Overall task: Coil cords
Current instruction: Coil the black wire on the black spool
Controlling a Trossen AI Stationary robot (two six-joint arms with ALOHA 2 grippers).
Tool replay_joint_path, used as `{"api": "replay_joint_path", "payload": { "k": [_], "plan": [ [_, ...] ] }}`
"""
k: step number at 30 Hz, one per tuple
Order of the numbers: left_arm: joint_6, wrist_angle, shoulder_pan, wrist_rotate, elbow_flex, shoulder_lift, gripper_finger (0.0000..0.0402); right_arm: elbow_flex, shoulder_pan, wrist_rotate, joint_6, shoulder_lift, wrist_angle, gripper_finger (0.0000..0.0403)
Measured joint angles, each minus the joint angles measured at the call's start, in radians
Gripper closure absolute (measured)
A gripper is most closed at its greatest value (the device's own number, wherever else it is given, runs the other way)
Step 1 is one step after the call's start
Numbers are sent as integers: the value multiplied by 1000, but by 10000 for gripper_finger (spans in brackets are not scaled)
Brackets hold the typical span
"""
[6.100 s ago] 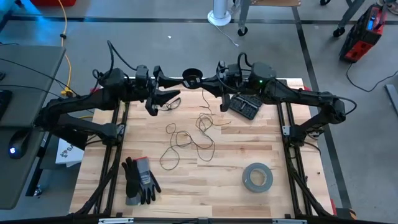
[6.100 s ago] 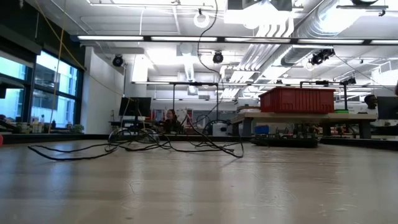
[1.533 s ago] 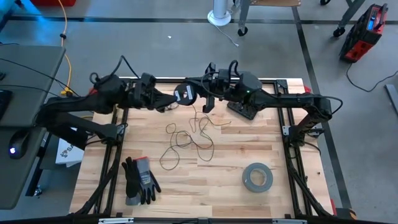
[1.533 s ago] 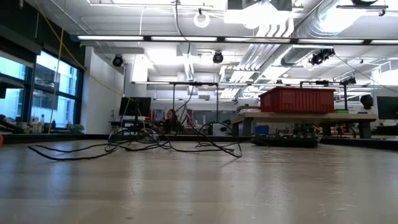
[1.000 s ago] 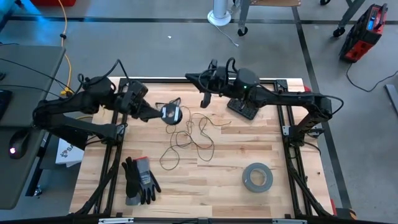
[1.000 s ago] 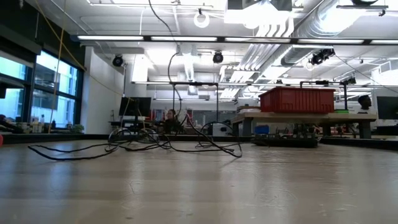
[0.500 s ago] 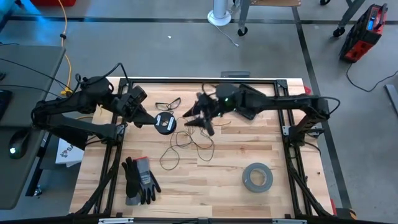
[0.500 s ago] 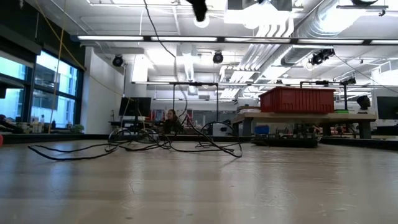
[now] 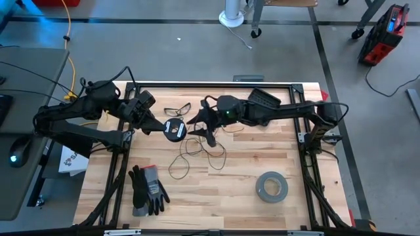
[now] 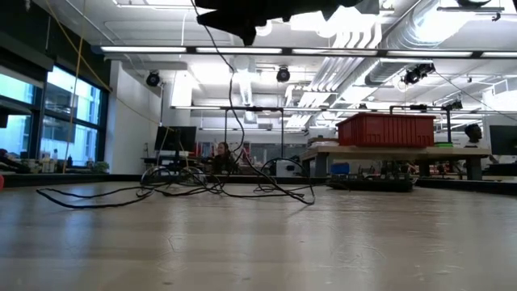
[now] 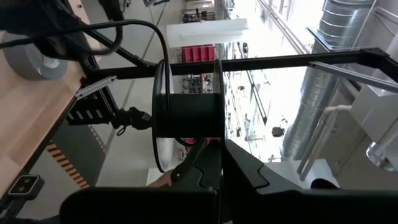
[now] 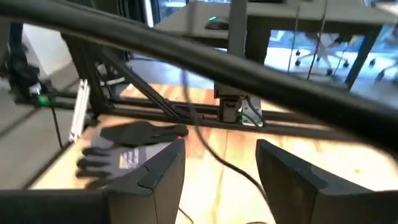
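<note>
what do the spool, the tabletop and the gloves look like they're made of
Spool: looks like matte black plastic, with thin flat rims around a smooth core, though painted metal is possible.
Tabletop: pale wood, visible as jointed strips with grain.
Gloves: likely grey knit fabric with dark, dull coated fingers, probably rubber.

Grey tape roll [image 9: 271, 187], gloves [image 9: 147, 189], glasses [image 9: 176, 109] — on table [image 9: 243, 164].

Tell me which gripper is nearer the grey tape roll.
Right. The right gripper hangs open over the tangled cord, up-table from the grey tape roll. The left gripper, shut on the spool, sits farther off toward the left side.
</note>
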Motion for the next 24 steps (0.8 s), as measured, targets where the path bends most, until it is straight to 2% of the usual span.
{"api": "replay_joint_path", "payload": {
  "k": [6,10,13,17,24],
  "plan": [
    [-1,0,0,-4,0,0,401,0,34,152,-218,0,9,215],
    [0,0,0,-9,0,2,401,0,46,172,-299,0,-2,215],
    [0,0,0,-12,1,6,401,0,59,236,-349,0,-4,220],
    [-1,0,0,-12,1,10,401,0,63,274,-359,0,-8,253],
    [-6,0,0,-12,1,11,401,0,63,278,-362,0,-12,325]
  ]
}}
